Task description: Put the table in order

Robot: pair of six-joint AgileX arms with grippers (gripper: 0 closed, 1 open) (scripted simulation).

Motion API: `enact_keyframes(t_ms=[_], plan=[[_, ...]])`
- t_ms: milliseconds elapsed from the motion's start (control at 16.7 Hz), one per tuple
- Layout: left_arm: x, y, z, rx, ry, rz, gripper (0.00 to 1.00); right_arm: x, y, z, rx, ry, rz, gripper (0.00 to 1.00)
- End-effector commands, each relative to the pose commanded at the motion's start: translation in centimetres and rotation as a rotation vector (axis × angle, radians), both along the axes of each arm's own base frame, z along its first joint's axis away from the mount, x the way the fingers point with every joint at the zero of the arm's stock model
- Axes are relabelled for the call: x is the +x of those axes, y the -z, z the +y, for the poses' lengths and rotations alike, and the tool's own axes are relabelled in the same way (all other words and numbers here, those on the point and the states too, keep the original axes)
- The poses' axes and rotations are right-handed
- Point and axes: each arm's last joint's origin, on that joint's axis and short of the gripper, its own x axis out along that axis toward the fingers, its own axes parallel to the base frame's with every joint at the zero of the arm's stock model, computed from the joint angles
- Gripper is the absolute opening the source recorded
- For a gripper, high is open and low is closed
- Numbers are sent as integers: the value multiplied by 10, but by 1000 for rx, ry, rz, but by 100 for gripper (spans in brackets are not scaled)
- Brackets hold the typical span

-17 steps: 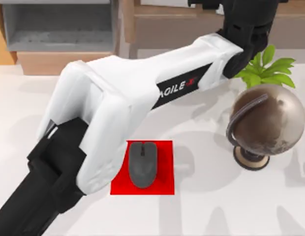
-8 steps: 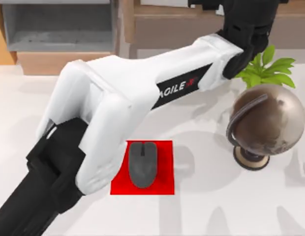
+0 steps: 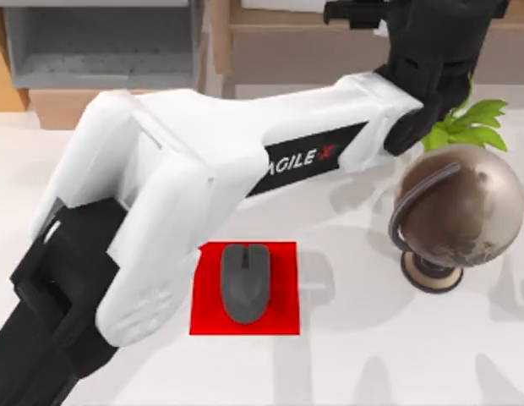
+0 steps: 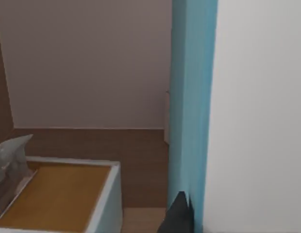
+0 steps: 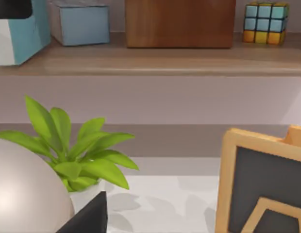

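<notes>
The white table [image 3: 372, 355] carries a dark grey mouse [image 3: 245, 282] lying on a red mat [image 3: 283, 317], a brown globe [image 3: 456, 211] on its stand at the right, and a green plant [image 3: 469, 123] behind the globe. My left arm stretches from the lower left across the table, and my left gripper [image 3: 418, 21] is up at the back shelf [image 5: 165, 60]. There it has its fingers around a white and blue box [image 5: 17, 36], which stands on the shelf and looms close in the left wrist view [image 4: 247, 97]. My right gripper [image 5: 90, 218] hangs low beside the globe [image 5: 24, 194].
On the shelf stand a pale blue box [image 5: 80, 24], a dark wooden block [image 5: 179, 22] and a colour cube [image 5: 264, 22]. A wood-framed blackboard [image 5: 262, 184] stands near the right gripper. A light-wood unit with a grey drawer [image 3: 101, 51] sits at the back left.
The left arm's elbow has risen and swung left, uncovering the mat's left edge. Its wrist has shifted slightly to the right and away from the shelf. The mouse, globe and plant have not moved.
</notes>
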Motion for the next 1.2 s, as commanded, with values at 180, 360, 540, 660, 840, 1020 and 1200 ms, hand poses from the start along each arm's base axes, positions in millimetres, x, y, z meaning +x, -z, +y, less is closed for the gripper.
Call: enact_keyframes(t_ms=[180, 360, 540, 660, 840, 1020, 1200], plan=[[-2, -2, 0, -3, 0, -2, 0, 0, 0, 0, 0, 0, 0, 100], [1, 0, 2, 2, -5, 0, 0, 0, 0, 0, 0, 0, 0, 100], [-7, -6, 5, 53, 34, 9, 0, 0, 0, 0, 0, 0, 0, 100], [-21, -13, 10, 137, 91, 22, 0, 0, 0, 0, 0, 0, 0, 100], [-48, -26, 28, 319, 195, 41, 0, 0, 0, 0, 0, 0, 0, 100], [-75, -34, 64, 545, 290, 56, 0, 0, 0, 0, 0, 0, 0, 100], [-92, -23, 119, 803, 353, 96, 0, 0, 0, 0, 0, 0, 0, 100]])
